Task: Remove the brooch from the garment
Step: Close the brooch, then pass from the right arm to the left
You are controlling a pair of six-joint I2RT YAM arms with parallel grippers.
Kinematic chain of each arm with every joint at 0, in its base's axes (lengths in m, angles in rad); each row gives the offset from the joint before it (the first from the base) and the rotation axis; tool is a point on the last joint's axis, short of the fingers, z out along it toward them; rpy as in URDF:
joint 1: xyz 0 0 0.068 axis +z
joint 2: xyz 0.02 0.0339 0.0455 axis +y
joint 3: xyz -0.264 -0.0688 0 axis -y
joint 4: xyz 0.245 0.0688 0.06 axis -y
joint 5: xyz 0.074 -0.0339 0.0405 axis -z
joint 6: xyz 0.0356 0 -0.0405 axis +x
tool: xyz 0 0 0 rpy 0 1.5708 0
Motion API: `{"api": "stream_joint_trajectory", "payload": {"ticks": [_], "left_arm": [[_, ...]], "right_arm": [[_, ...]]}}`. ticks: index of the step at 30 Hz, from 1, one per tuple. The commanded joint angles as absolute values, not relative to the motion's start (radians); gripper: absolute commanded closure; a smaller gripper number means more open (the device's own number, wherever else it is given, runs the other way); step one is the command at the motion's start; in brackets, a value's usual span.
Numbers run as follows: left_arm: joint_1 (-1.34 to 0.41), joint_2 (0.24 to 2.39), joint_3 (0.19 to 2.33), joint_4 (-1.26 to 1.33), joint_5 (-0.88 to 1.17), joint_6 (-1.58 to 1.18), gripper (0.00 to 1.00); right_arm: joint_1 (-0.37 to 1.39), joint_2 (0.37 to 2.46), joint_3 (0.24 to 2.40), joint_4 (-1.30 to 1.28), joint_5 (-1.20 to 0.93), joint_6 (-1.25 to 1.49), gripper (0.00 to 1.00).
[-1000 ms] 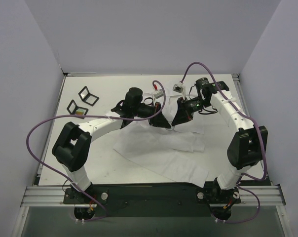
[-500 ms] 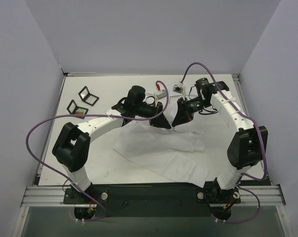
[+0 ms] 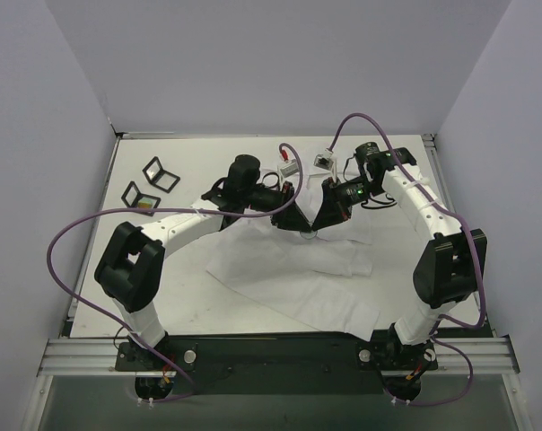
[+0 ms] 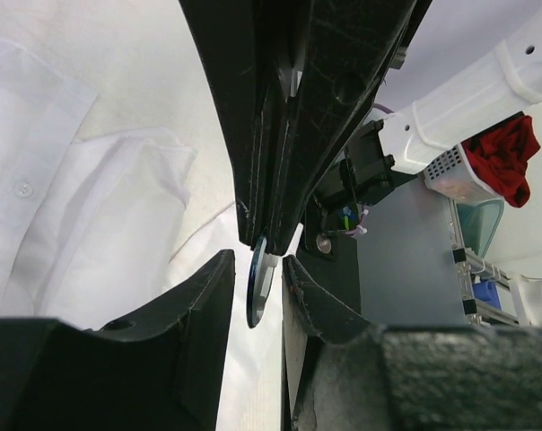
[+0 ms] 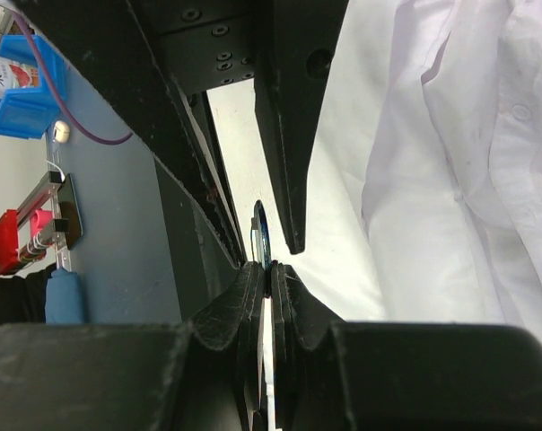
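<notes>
Two black square frames (image 3: 142, 195) lie on the left of the white bench (image 3: 208, 157). The left gripper (image 4: 257, 262) has its jaws apart around the one small thin round brooch (image 4: 257, 292), above the one large white thin-fabric garment (image 3: 289, 278). The right gripper (image 5: 265, 268) has its jaws clamped on the brooch's edge. I judge the pulling-off to be done, and next the left gripper needs to close on the brooch.

Both our arms reach inward, tips nearly meeting. Our left gripper (image 4: 257, 260) holds its jaws slightly parted; our right gripper (image 5: 267, 268) is pinched tight together.
</notes>
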State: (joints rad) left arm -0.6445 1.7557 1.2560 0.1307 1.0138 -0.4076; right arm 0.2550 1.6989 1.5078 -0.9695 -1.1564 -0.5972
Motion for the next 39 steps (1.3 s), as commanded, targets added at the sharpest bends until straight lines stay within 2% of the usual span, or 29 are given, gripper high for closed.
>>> {"api": "stream_joint_trajectory", "payload": {"ticks": [1, 9, 13, 15, 20, 31, 39], "left_arm": [[-0.621, 1.72, 1.241, 0.284, 1.058, -0.483, 0.62], [-0.604, 1.72, 1.229, 0.341, 1.063, -0.531, 0.63], [-0.606, 1.723, 1.23, 0.339, 1.068, -0.526, 0.75], [-0.609, 1.724, 1.232, 0.334, 1.074, -0.523, 0.77], [-0.615, 1.726, 1.239, 0.316, 1.089, -0.508, 0.74], [-0.629, 1.727, 1.256, 0.23, 1.074, -0.436, 0.73], [-0.629, 1.727, 1.253, 0.255, 1.069, -0.452, 0.82]], "right_arm": [[0.259, 1.674, 1.528, -1.002, -1.203, -0.607, 1.0], [0.262, 1.675, 1.529, -1.005, -1.206, -0.607, 1.0], [0.264, 1.674, 1.532, -1.003, -1.204, -0.606, 1.0], [0.265, 1.672, 1.532, -1.003, -1.203, -0.606, 1.0], [0.264, 1.674, 1.536, -1.005, -1.2, -0.603, 1.0], [0.255, 1.669, 1.536, -1.003, -1.206, -0.604, 1.0], [0.256, 1.672, 1.532, -1.005, -1.207, -0.606, 1.0]]}}
